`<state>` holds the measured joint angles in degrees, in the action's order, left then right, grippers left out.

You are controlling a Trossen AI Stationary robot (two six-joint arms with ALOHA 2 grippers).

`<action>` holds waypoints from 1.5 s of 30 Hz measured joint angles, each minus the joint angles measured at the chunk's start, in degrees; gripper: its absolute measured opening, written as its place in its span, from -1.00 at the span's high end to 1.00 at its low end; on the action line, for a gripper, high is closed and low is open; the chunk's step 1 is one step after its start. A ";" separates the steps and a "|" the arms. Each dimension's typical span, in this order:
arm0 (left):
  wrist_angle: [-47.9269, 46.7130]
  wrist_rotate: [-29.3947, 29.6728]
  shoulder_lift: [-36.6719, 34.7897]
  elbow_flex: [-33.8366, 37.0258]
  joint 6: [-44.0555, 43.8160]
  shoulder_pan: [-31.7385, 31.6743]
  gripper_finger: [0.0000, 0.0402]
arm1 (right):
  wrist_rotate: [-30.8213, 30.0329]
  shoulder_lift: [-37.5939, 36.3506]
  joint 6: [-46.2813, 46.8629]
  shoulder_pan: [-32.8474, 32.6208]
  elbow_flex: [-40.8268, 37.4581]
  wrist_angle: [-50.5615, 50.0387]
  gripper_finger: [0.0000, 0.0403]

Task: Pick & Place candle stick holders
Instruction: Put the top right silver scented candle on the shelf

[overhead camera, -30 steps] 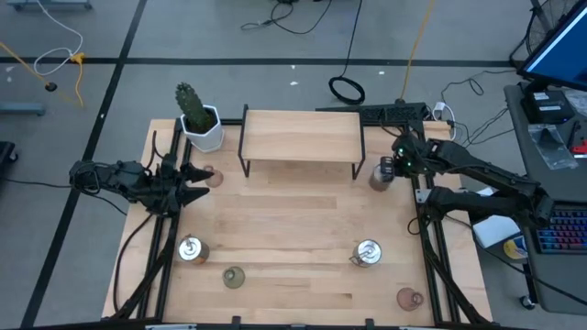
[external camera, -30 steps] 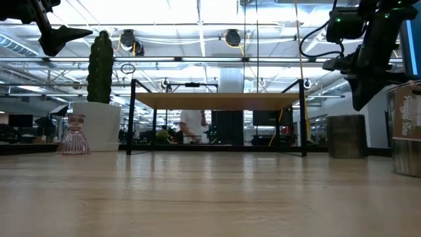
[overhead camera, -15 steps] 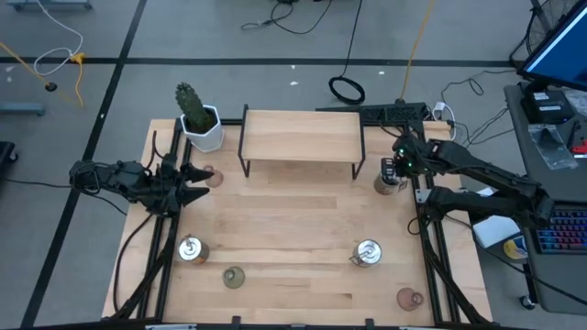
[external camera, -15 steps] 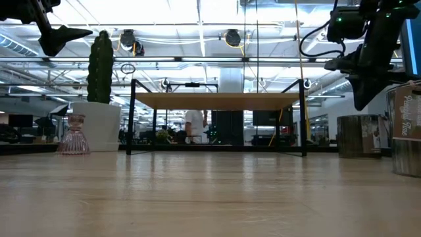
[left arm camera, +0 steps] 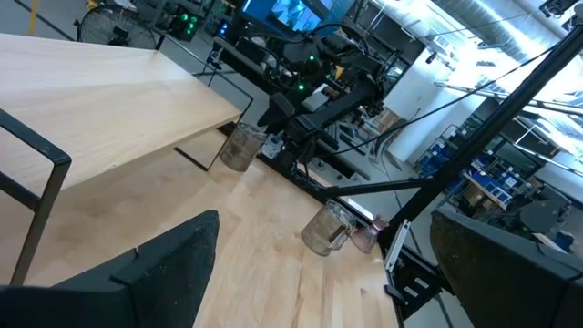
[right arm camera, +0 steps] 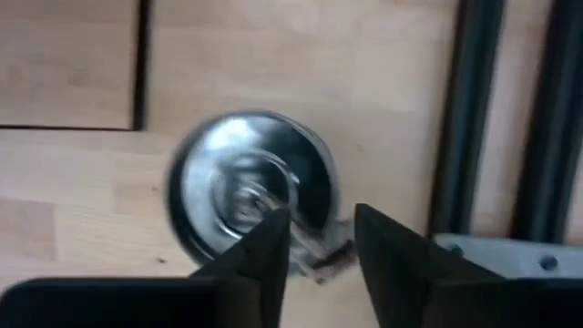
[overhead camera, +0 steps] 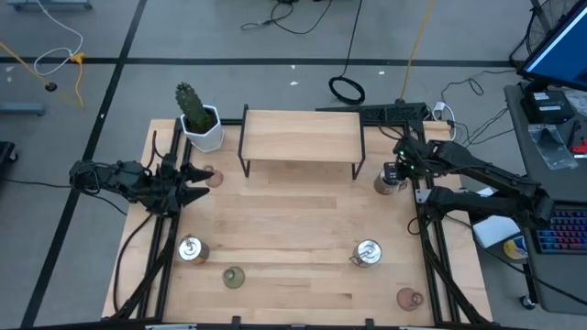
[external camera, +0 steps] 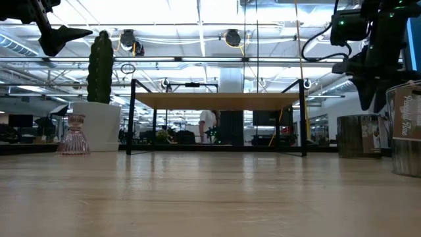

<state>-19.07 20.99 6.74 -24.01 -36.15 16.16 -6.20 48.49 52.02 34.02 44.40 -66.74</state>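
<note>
Grey floor (overhead camera: 229, 37) surrounds the wooden table (overhead camera: 293, 220), crossed by dark seam lines. At ten o'clock a white cable (overhead camera: 57, 60) loops; at twelve, a coiled black cable (overhead camera: 347, 90). A blue monitor (overhead camera: 559, 48) glows at two o'clock. Beyond the table, bright ceiling lights (external camera: 197, 13) and ducts (external camera: 230, 37); a person (external camera: 208, 125) stands far back.

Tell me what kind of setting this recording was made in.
Probably a robotics lab or open workshop: the wooden table stands on a concrete floor strewn with cables, a monitor and keyboard sit beside it, and ceiling ducts hang overhead.
</note>
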 joint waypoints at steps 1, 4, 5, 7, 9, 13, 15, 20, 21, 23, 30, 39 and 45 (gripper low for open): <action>0.00 0.00 0.00 0.00 -0.01 0.01 -0.97 | -0.17 0.09 0.57 0.00 -0.16 -0.26 0.33; 0.00 0.00 0.00 0.00 0.07 0.01 -0.97 | -1.43 0.11 2.25 0.00 -1.59 1.09 0.21; 0.00 0.00 0.00 0.00 0.11 -0.01 -0.97 | -1.41 0.09 2.83 0.00 -2.33 2.18 0.18; 0.00 0.00 0.00 0.00 0.11 0.00 -0.97 | -1.26 0.13 3.40 0.00 -3.91 5.29 0.14; 0.00 0.00 0.00 0.00 0.04 0.01 -0.97 | -1.20 0.13 3.57 0.00 -5.66 8.04 0.12; 0.00 0.00 0.00 0.00 -0.39 -0.02 -0.97 | -1.25 0.01 5.83 0.00 -8.79 11.87 0.15; 0.00 0.02 0.02 0.00 -0.95 -0.01 -0.97 | -1.20 0.04 6.09 0.00 -9.81 12.01 0.19; 0.00 0.02 0.02 0.00 -1.52 -0.01 -0.97 | -1.27 0.09 6.09 0.00 -10.31 12.08 0.33; 0.00 0.00 0.02 0.00 -1.52 -0.01 -0.97 | -1.31 0.09 6.09 0.00 -10.33 12.09 0.37; 0.02 0.02 0.02 0.00 -1.55 -0.02 -0.97 | -1.44 0.09 6.10 0.00 -10.35 11.96 0.45; 0.02 0.02 0.02 0.00 -1.40 -0.02 -0.97 | -1.97 0.16 5.81 0.01 -10.44 11.73 0.82; 0.02 0.04 0.02 0.00 -1.24 0.00 -0.97 | -4.67 0.22 5.70 -0.02 -10.51 10.60 0.98; 0.09 0.04 0.02 0.00 -1.24 -0.01 -0.97 | -5.86 0.22 5.80 -0.02 -10.51 9.29 0.99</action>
<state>-18.98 21.04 6.76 -24.01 -37.39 16.15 -12.06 48.71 57.82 34.00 33.89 -57.45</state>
